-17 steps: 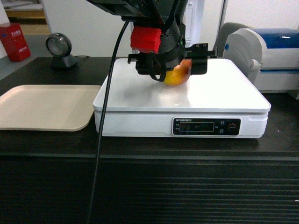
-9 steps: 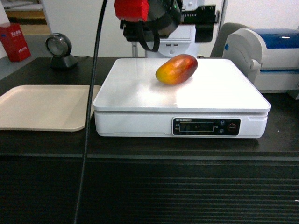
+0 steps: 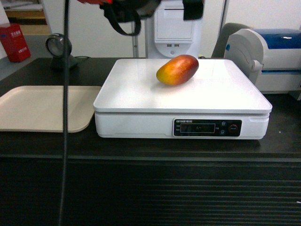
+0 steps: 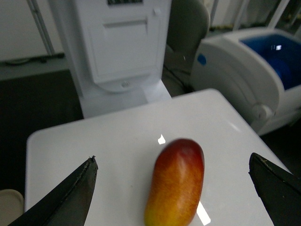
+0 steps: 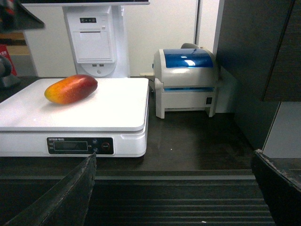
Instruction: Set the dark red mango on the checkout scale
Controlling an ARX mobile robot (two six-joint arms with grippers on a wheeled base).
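Up and leftward has gone my left arm since half a second ago: on the head camera only its black underside remains, cut off by the top edge, with a cable hanging down the left side. From my left wrist camera the left gripper (image 4: 174, 188) has its fingers (image 4: 70, 195) spread wide, one on each side of the dark red mango (image 4: 176, 181) and touching nothing. I can see only the finger ends, so I cannot make out how high they sit. The mango lies on its side on the platform of the scale (image 3: 141, 92), toward the back, yellow end nearest the beige tray (image 3: 42, 108). The scale stands on the checkout (image 3: 150, 197); its display is too dim for me to read. My right gripper (image 5: 174, 188) is spread too, low in front of the counter and holding nothing. To the scale's right sits the white-and-blue printer (image 5: 186, 80).
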